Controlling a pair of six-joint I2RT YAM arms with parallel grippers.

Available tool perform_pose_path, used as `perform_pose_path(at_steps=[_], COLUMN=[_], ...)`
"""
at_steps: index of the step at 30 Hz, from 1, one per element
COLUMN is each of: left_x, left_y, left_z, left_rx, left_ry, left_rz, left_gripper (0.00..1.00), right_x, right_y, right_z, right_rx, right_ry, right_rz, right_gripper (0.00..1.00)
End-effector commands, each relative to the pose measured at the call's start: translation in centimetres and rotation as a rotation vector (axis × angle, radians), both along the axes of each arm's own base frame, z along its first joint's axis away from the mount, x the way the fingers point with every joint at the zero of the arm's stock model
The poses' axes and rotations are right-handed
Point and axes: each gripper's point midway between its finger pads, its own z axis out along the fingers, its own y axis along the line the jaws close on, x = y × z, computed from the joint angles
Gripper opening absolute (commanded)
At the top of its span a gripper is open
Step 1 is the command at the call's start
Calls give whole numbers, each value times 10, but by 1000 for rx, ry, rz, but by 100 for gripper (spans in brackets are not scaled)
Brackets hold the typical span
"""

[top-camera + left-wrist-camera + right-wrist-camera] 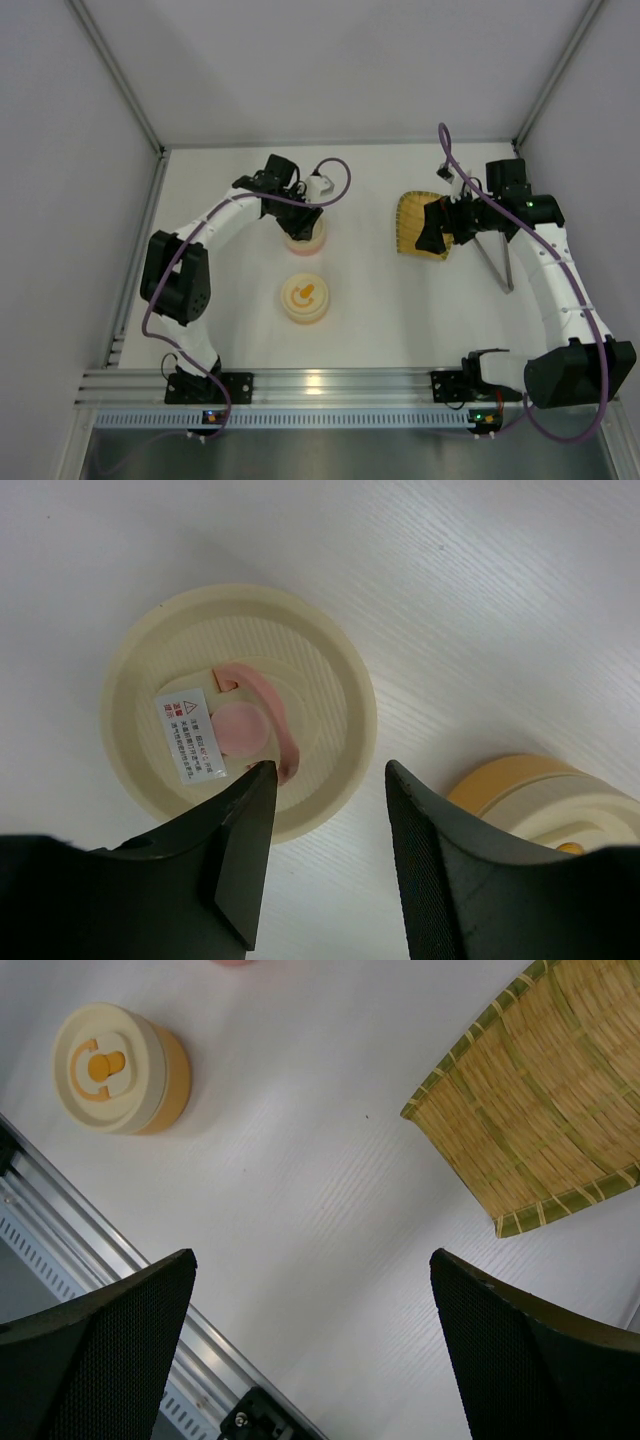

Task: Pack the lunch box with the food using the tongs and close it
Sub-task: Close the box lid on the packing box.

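Far toward the right edge of the table [380, 320] lie the tongs [500, 268], flat on the surface just beside the yellow woven tray [407, 225]. The right gripper [312, 1260] hangs above that tray, jaws spread wide and empty. Nearer the middle, the left gripper [325, 770] hovers over the pink-marked lidded container [240, 710], jaws partly apart, gripping nothing. The orange-marked container [305, 298] stands closer to the front edge.
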Motion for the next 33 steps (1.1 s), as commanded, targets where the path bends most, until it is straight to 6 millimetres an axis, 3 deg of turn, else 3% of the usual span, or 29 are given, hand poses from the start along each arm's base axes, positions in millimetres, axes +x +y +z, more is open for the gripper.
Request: perform_pose_path(at_steps=[1,8,12,15,20,33], left_x=[-4,8,18,27,29,28], left_y=[-14,-9,-8,-3,-6,-10], left_z=[47,56,57,55,49,11], left_rx=[-99,-78,-78,-56,-58,-31], left_ry=[-63,-121,-133,-144,-124,-38], left_rz=[-48,9,72,115,120,117], left_gripper=[54,52,16,6,4,5], right_x=[3,3,3,3,3,5], right_y=[-2,-2,-3,-3,-3,-3], right_z=[9,9,9,9,8,7], right_rx=[21,20,21,20,21,19], right_ry=[-45,-46,-45,-46,-42,-37], right_rz=[-11,-13,-16,-15,-18,-19], right_gripper=[99,99,99,99,99,99])
